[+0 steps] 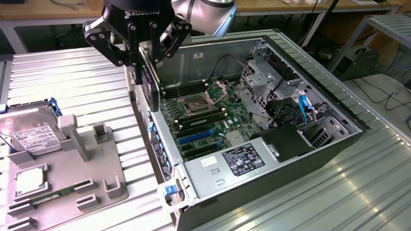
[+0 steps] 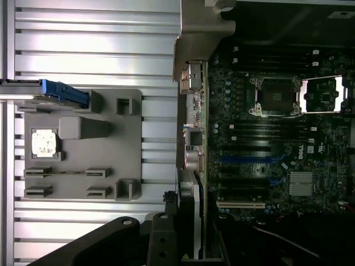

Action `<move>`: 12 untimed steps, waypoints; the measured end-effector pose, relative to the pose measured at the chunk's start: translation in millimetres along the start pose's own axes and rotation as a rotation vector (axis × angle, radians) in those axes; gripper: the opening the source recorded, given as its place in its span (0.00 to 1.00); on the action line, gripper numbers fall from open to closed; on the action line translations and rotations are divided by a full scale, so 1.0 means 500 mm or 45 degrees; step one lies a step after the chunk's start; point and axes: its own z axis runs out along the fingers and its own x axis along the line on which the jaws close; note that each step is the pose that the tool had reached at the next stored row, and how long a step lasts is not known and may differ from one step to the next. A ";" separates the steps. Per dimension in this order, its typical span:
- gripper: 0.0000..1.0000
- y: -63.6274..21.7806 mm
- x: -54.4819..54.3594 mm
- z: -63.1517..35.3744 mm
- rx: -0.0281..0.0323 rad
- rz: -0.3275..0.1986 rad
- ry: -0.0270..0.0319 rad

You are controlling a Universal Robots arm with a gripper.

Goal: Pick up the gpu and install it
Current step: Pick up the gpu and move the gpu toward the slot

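gpu: dark flat card hanging on edge, clear of the board, above the side wall of the computer case on the exterior view's left.
gripper: clamped on the top edge of the gpu.
motherboard: exposed inside the open computer case.
blue expansion slots: nearer than the CPU socket; nothing seated in them.
parts fixture: on the exterior view's left, with the hard drive at its far side.
gpu, wrist view: seen edge-on, beside the motherboard, not over the blue slot.
Step in hand (judged): pick-up complete; transfer to the slot under way.
Next move calls for (judged): connector edge parallel to and directly over the slot, bracket toward the case wall, then a straight descent.
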 end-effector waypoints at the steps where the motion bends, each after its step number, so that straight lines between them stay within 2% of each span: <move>1: 0.28 0.000 -0.004 0.000 0.0001 0.000 0.0000; 12: 0.28 -0.001 -0.039 0.001 0.0001 0.000 0.0001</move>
